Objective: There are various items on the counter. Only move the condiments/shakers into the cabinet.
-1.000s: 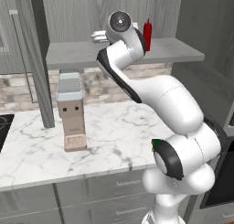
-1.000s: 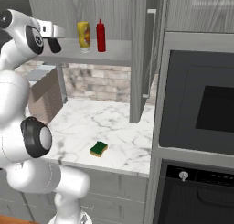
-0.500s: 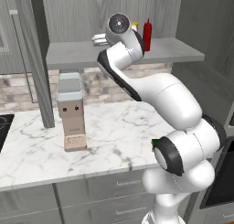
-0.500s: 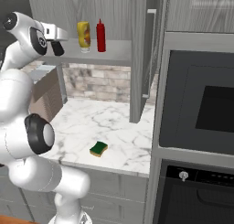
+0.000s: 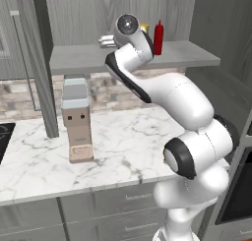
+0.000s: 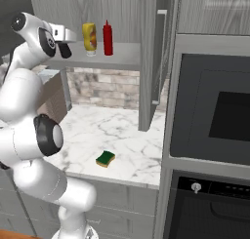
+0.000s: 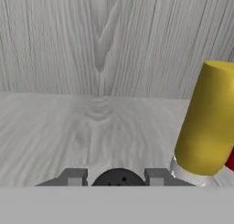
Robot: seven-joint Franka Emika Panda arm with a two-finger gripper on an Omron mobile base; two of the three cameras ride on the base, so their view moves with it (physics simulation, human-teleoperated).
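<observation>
My gripper (image 7: 116,177) reaches over the cabinet's light-grey shelf board (image 7: 68,127) and is shut on the short black shaker (image 7: 119,178), whose round dark top sits between the two fingertips. I cannot tell whether the shaker rests on the board. The yellow bottle (image 7: 208,122) stands close on the right, with a sliver of the red bottle (image 7: 231,161) behind it. From the base, the gripper (image 5: 106,40) (image 6: 65,44) is at shelf height, left of the yellow bottle (image 6: 89,36) and the red bottle (image 6: 108,38) (image 5: 158,37).
The tall beige-and-grey appliance (image 5: 77,119) stands on the marble counter (image 5: 128,146) under the shelf. The green-and-yellow sponge (image 6: 105,158) lies near the counter's front edge. A built-in oven (image 6: 215,121) fills the wall to the right. The cabinet's wood-grain back (image 7: 114,40) is close ahead.
The hand has edged a little further over the shelf toward the bottles. The grip on the shaker is unchanged, and the bottles have not moved.
</observation>
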